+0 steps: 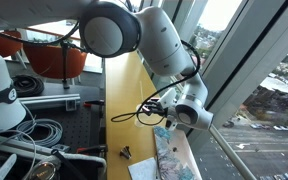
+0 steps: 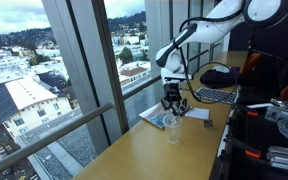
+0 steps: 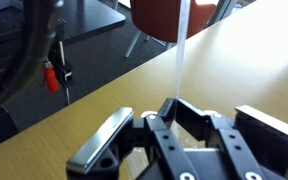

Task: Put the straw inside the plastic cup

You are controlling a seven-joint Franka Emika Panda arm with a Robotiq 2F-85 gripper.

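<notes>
Looks like the aim-and-drop step. The claw [image 3: 174, 108] is pinched shut on the straw [image 3: 179, 55], which pokes straight out past the fingertips in the wrist view. In an exterior view the claw hangs just above the cup [image 2: 171, 122] on the bench [image 2: 149, 150]. The straw's thin there, but its tip looks to be at or inside the rim. Next I'd guess: lower, let go.
</notes>
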